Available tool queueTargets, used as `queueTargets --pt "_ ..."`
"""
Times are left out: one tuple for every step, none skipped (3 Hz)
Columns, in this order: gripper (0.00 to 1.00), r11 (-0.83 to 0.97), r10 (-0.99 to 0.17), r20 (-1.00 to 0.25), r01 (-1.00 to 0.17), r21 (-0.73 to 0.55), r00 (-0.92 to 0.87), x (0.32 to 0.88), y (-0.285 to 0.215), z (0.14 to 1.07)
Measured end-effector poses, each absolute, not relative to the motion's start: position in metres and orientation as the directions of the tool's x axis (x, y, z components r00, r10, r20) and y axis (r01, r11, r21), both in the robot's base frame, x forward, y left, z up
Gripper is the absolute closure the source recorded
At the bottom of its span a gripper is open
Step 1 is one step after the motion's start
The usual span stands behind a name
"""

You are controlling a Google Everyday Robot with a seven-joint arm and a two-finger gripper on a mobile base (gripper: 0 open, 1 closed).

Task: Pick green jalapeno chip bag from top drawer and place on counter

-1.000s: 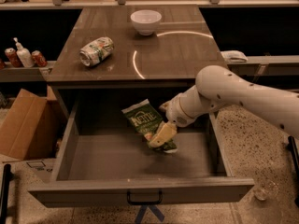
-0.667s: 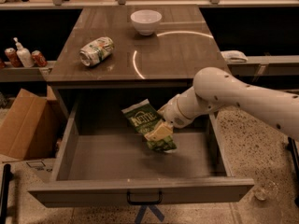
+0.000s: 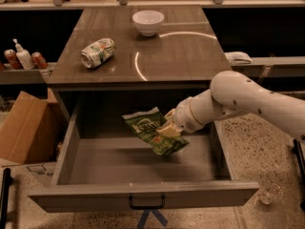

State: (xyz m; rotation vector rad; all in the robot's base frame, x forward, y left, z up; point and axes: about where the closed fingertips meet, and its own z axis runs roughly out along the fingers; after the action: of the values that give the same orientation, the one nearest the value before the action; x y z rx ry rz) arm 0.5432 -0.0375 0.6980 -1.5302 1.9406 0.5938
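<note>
The green jalapeno chip bag (image 3: 145, 127) lies tilted inside the open top drawer (image 3: 143, 197). My gripper (image 3: 167, 127) reaches in from the right on the white arm and is shut on the bag's right side. The bag's lighter green lower part (image 3: 167, 146) points down and to the right. The counter (image 3: 143, 51) lies just behind and above the drawer. The drawer's small black handle (image 3: 147, 205) shows on the front panel.
A crushed green-and-white can (image 3: 98, 52) lies on the counter's left part and a white bowl (image 3: 148, 22) stands at its back. A cardboard box (image 3: 26, 128) sits on the floor to the left. Bottles and cans (image 3: 21, 58) stand on a left shelf.
My gripper has closed on the chip bag, which is still at about the same place in the drawer. The drawer and counter objects have not moved.
</note>
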Motion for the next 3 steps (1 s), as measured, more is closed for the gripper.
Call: queueTargets --pt "1.00 0.241 -0.657 -0.745 -0.969 -0.060 -0.117 0.530 -0.062 0.733" --pt "1.00 0.263 -0.636 -0.769 -0.954 -0.142 -0.061 0.523 -0.099 0.776" --pt "1.00 0.298 -0.620 -0.784 -0.929 -0.222 -0.012 0.532 -0.135 0.817"
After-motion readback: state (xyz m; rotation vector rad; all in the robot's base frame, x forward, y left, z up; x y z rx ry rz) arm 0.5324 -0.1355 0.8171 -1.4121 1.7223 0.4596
